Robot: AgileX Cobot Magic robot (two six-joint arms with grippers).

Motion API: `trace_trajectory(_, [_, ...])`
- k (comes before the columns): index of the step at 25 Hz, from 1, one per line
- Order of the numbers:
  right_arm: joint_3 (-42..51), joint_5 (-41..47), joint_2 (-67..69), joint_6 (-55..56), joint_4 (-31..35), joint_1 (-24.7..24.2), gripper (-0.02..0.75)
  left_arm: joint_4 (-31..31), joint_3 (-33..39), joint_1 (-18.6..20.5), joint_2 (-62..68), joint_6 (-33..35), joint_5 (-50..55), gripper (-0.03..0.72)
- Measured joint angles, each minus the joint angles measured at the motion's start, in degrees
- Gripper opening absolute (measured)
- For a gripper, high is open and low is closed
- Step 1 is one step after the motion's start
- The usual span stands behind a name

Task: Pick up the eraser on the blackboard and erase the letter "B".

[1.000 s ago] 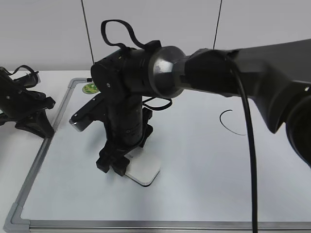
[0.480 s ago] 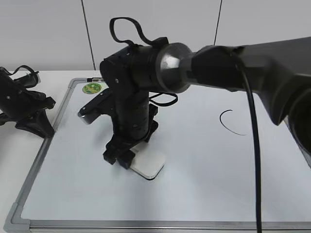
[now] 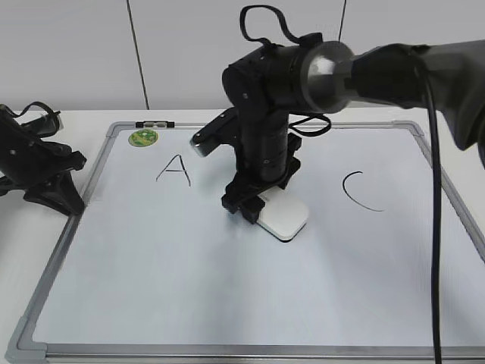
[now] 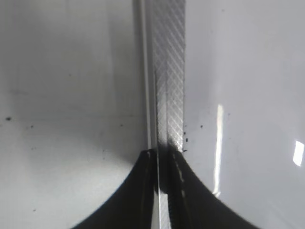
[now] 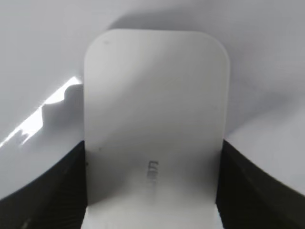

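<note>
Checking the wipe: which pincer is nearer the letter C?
Right. The right pincer grips the eraser just left of the C; the left pincer sits off the blackboard's left edge.

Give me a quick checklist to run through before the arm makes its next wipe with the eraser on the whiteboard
1. Grip on the eraser: ok. The right gripper is shut on it, with a finger at each long side in the right wrist view.
2. Eraser flat on the blackboard: ok, it lies on the surface between the letters.
3. Letter "B" cleared: cannot tell. No B shows, but the arm and eraser cover that spot.
4. The A and the C intact: ok, both clear of the eraser.
5. Left gripper out of the way: ok, parked by the board's left frame.
</note>
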Motion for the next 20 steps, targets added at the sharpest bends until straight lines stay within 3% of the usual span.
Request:
trace_trajectory(11, [0.59,8.13,-12.44,2.11,-2.63,-5.04,0.529,0.00,0.00,0.00,0.00,0.00,-0.11,0.034])
trace_trajectory(20, [2.77,8.82,-19.02,3.83,-0.24,-17.13,0.529,0.00,0.00,0.00,0.00,0.00,-0.11,0.034])
